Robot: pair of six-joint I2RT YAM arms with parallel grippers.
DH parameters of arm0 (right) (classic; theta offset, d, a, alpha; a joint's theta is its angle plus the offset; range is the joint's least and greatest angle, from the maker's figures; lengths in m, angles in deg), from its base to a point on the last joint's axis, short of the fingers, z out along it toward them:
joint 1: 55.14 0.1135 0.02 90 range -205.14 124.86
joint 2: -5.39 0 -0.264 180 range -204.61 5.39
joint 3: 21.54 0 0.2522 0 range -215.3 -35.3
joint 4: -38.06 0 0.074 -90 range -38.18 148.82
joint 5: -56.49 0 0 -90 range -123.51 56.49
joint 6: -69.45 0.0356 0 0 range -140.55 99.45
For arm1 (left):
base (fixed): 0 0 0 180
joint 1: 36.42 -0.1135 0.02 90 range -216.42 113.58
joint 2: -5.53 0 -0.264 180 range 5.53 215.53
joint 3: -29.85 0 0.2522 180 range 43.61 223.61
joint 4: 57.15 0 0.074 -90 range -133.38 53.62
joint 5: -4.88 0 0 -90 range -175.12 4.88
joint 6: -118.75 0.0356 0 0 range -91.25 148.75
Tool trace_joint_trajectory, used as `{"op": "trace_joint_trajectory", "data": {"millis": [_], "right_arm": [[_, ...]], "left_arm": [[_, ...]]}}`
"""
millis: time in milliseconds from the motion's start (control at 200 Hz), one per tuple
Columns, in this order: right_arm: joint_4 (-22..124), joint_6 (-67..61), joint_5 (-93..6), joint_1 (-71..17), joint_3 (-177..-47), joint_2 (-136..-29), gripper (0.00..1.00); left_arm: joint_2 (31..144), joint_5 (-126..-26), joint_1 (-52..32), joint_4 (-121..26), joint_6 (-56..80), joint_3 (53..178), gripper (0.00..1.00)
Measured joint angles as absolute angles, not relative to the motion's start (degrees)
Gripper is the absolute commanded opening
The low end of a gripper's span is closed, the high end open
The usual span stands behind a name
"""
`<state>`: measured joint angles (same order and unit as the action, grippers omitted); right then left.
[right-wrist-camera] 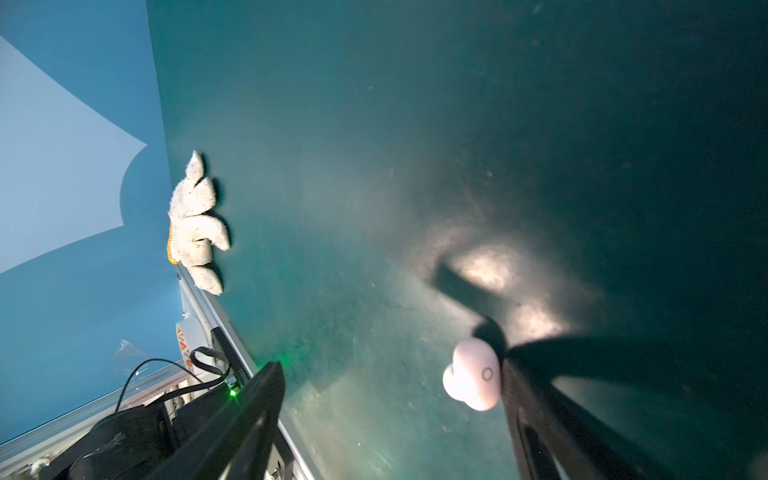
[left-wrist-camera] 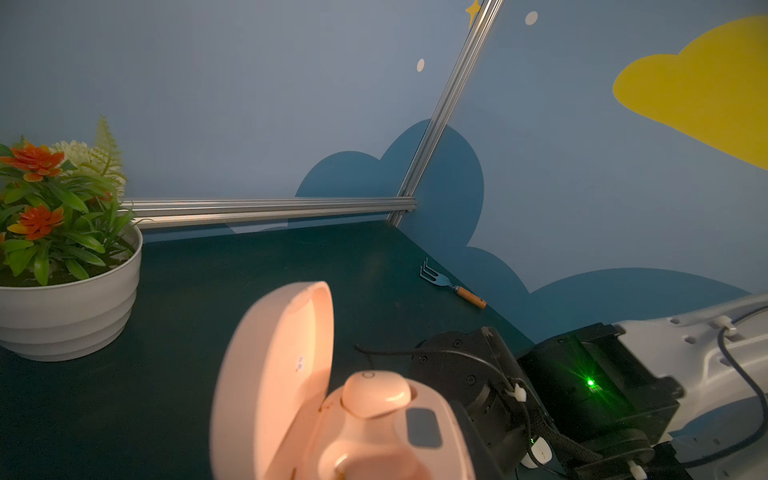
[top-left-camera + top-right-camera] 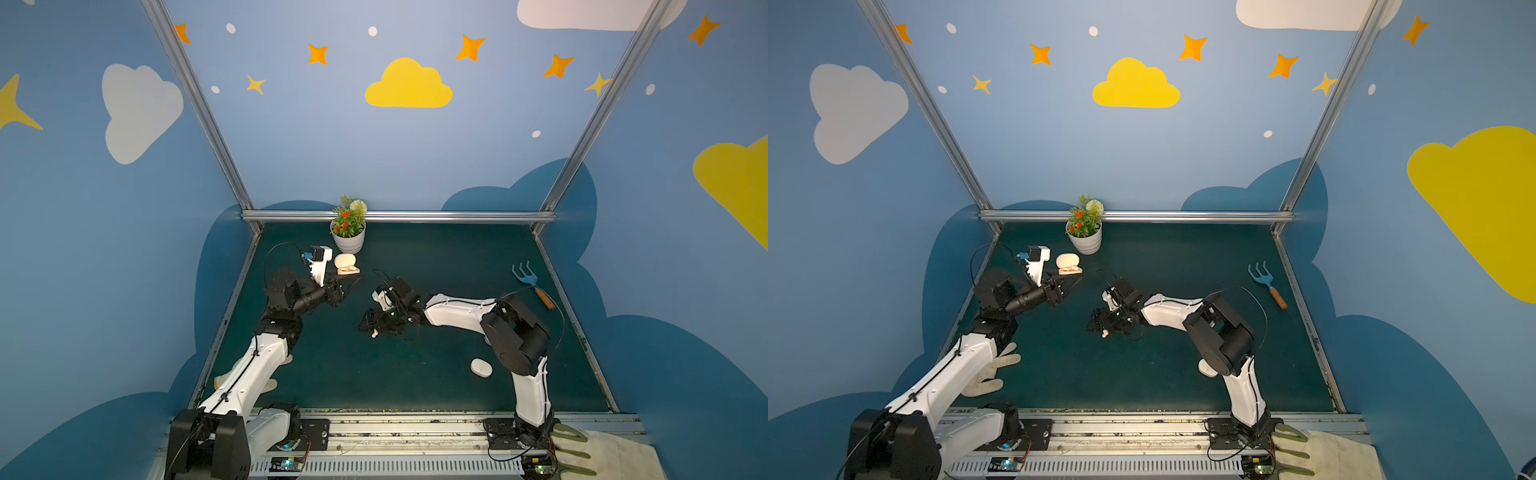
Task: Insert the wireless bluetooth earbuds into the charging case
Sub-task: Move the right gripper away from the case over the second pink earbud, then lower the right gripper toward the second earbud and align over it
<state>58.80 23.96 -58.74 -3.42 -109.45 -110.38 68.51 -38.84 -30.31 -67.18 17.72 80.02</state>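
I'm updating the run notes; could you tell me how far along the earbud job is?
Done: one earbud sits in the open pink case. In hand: the right gripper stands open around a second earbud on the table. Remaining: grip it and seat it in the case.
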Motion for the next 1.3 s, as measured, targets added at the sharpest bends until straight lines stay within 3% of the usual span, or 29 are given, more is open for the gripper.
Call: {"op": "trace_joint_trajectory", "data": {"millis": [576,1297], "right_arm": [[60.1,24.0,-59.8,-2.4,-115.3,-111.0,0.81],[65.8,25.1,-53.6,-2.2,-111.3,-110.1,0.78]], "left_arm": [[68.5,-38.9,-30.3,-67.2,17.5,80.0,0.08],[68.5,-38.9,-30.4,-67.5,17.3,80.0,0.08]]}}
